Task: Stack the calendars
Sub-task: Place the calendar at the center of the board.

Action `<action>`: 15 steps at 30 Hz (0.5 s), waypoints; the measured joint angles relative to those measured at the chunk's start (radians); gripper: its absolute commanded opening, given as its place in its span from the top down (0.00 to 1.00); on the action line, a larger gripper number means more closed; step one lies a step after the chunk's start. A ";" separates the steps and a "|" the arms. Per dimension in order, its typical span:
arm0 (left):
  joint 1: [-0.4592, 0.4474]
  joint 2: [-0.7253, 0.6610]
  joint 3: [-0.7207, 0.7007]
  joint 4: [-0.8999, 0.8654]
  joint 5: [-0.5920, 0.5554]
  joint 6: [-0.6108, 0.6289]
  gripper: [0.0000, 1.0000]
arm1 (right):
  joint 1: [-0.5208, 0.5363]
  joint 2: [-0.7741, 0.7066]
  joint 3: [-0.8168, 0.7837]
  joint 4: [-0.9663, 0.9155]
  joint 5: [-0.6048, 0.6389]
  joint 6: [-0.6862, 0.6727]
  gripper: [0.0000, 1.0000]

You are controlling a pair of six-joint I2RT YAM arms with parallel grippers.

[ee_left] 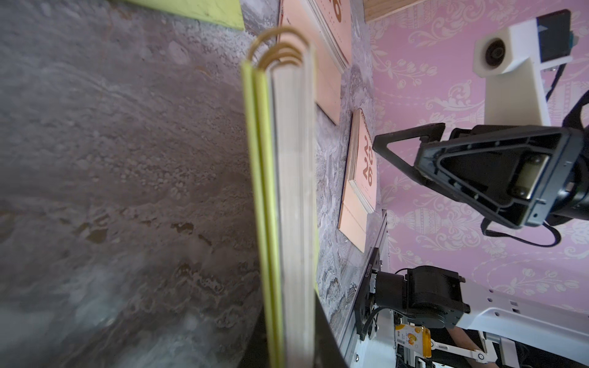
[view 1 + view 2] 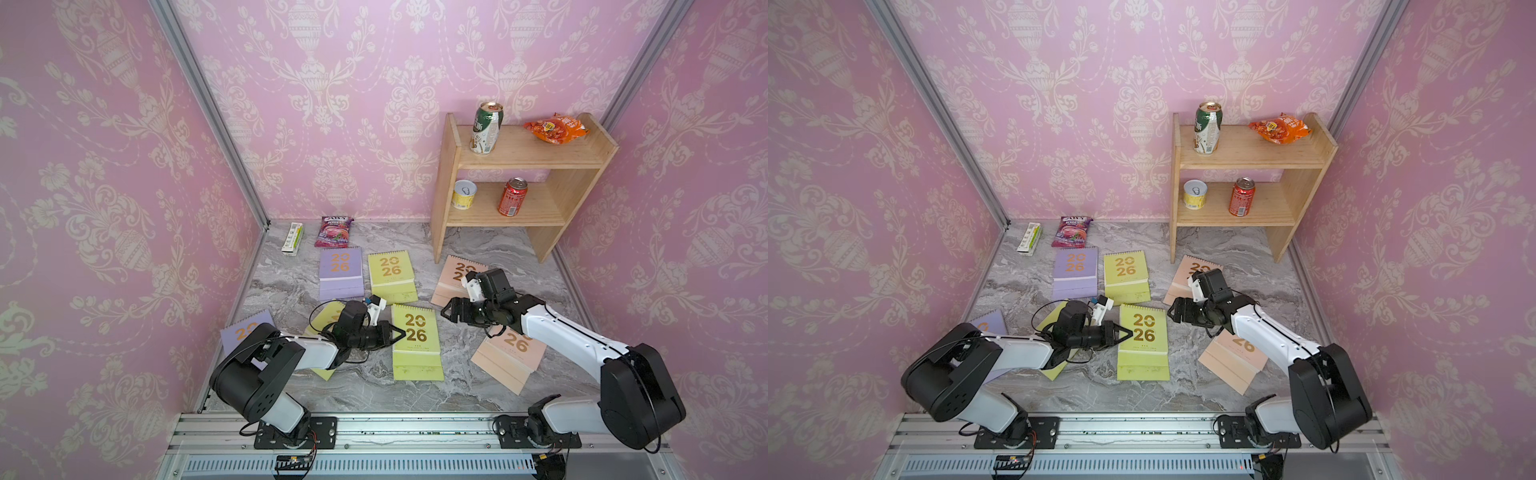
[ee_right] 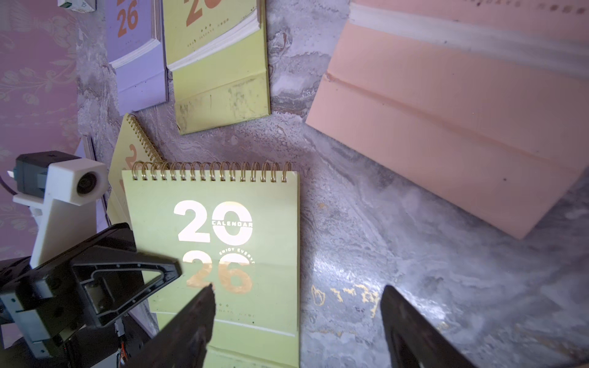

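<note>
Several flat spiral-bound calendars marked "2026" lie on the marble table. At the back are a lilac one (image 2: 340, 270), a yellow-green one (image 2: 390, 274) and a peach one (image 2: 451, 282). In the middle lies a yellow-green calendar (image 2: 417, 345) (image 2: 1143, 345) (image 3: 223, 197). My left gripper (image 2: 398, 332) (image 2: 1127, 331) (image 1: 291, 350) is shut on its left edge, seen edge-on (image 1: 287, 191) in the left wrist view. My right gripper (image 2: 451, 311) (image 2: 1177, 312) (image 3: 298, 293) hangs open over that calendar's right edge, holding nothing. My arms partly cover another peach (image 2: 511, 353), lilac (image 2: 245, 330) and yellow-green calendar (image 2: 324, 318).
A wooden shelf (image 2: 523, 166) stands at the back right with cans and an orange snack bag. A purple snack pouch (image 2: 334, 232) and a small white-green box (image 2: 292, 237) lie at the back left. Pink walls close in three sides; the arm rail (image 2: 374, 432) runs along the front.
</note>
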 measured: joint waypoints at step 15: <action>0.000 0.021 0.092 -0.287 -0.059 0.105 0.50 | -0.013 0.000 -0.004 -0.025 0.049 0.001 0.17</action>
